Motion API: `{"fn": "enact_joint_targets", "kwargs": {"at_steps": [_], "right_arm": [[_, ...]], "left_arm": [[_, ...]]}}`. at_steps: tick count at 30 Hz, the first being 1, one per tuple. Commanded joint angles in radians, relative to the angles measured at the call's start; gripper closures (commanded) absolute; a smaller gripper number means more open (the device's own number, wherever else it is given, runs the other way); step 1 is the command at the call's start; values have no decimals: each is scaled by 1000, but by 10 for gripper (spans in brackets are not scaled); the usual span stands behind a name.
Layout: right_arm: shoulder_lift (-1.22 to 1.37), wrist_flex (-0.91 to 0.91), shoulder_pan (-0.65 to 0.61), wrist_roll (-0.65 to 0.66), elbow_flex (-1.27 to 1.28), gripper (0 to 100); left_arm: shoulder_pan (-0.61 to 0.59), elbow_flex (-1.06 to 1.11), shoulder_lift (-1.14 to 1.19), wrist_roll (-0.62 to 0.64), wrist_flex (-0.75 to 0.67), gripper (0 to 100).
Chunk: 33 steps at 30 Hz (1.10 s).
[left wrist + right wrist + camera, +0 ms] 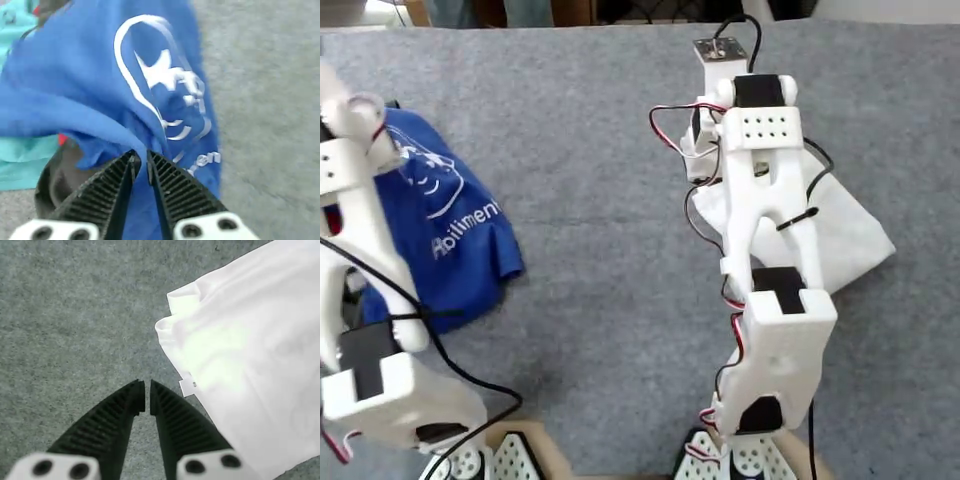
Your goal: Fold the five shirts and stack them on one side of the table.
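A blue shirt with white print lies crumpled at the table's left side, partly under the left arm. In the left wrist view my left gripper pinches a fold of the blue shirt; blue cloth shows between its fingers. A white shirt lies flattened at the right, partly under the right arm. My right gripper is shut over bare grey mat, close beside the white shirt's edge and its small label.
Under the blue shirt lie a teal cloth and a dark cloth, with a bit of red between. Grey felt covers the table, bare between the two arms and along the far edge.
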Motion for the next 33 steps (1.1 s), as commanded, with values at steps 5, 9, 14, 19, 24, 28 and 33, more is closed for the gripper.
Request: {"fn": "enact_joint_targets", "kwargs": {"at_steps": [5,9,14,19,24,28,33], "right_arm": [[-5,-2,15,5,-56,963],[-12,-9,44,6,-65,963],[-7,-8,106,6,-137,963],[-5,-8,158,25,-220,962],[-5,-9,155,114,-255,962],[-4,-9,153,146,-265,939],[-4,0,92,138,-257,721]], "left_arm": [[265,-493,-20,-11,209,971],[410,-489,-97,-14,209,971],[654,-151,-264,-100,209,971],[834,193,-459,-110,204,971],[992,358,-637,-127,203,970],[981,495,-723,-229,206,825],[880,642,-810,-238,206,733]]}}
